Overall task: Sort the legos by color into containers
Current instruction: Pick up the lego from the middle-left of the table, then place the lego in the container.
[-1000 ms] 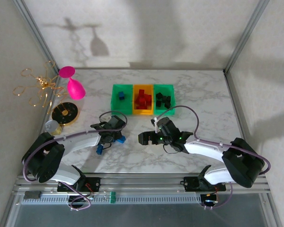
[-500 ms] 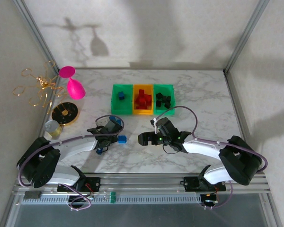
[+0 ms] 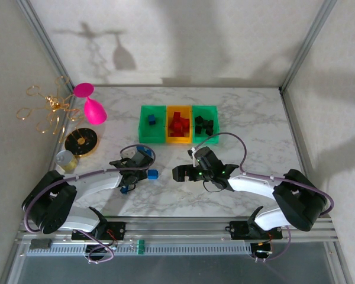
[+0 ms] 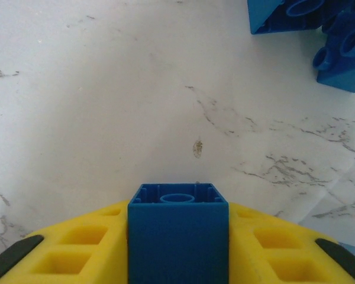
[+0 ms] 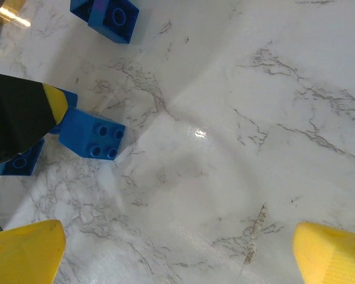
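From above your left jaws look just dark, but the wrist view shows them squeezing a blue brick (image 4: pixel 177 242), and your right jaws are wide open.

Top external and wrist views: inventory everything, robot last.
containers: three, green-orange-green, far centre
blue lego: one, left bin
red legos: several, orange bin
black legos: several, right bin
loose legos: at least two, blue, by left arm
held lego: one, blue, gripped
glass: one, pink, far left
ornament: one, gold, far left
dish: one, gold-black, left
jar: one, silvery, left
table: white marble
left end effector: shut on held lego
right end effector: open, over table
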Motion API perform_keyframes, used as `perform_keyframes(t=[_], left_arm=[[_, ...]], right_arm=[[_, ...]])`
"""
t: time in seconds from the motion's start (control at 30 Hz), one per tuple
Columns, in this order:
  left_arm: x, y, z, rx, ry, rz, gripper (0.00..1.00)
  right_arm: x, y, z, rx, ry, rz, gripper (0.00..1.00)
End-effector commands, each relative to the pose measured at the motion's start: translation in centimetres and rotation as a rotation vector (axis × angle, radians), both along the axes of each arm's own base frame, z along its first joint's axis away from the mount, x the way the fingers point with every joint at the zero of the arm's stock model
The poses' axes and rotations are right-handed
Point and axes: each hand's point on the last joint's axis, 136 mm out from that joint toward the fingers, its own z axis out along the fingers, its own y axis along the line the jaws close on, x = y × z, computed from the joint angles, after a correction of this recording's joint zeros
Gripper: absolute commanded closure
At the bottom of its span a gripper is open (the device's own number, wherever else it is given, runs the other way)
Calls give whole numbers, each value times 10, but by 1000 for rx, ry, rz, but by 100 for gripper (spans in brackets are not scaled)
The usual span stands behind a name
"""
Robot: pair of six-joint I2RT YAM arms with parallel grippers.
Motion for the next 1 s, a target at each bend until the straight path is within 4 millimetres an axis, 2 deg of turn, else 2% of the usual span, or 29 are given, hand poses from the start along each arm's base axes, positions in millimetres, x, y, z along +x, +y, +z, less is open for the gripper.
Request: perform_keyframes(t=[0.0,0.13,0.23,0.37,0.53,0.6,0.73,0.87,0.97], left_arm=[[6,-2,18,-2,-38,-5,65],[18,-6,42,-1,-87,-14,66],[36,-16,71,-11,-150,-27,66],[67,-29,104,18,-226,-55,65],[112,-42,120,40,-263,-71,65],[132,-44,117,59,-258,-68,65],[165,-46,106,117,-239,-75,65],[199,-47,93,149,-214,-67,65],[214,-43,82,190,-192,-45,65]], right_arm=[[5,6,24,65,-27,-17,1],[13,3,34,77,-33,-37,2],[26,-5,42,88,-32,-80,1],[45,-19,51,88,-54,-142,1],[58,-26,70,102,-94,-181,1],[67,-35,78,111,-116,-220,1],[70,-42,85,118,-129,-239,2],[70,-47,82,112,-128,-251,1],[69,-48,80,107,-120,-252,1]])
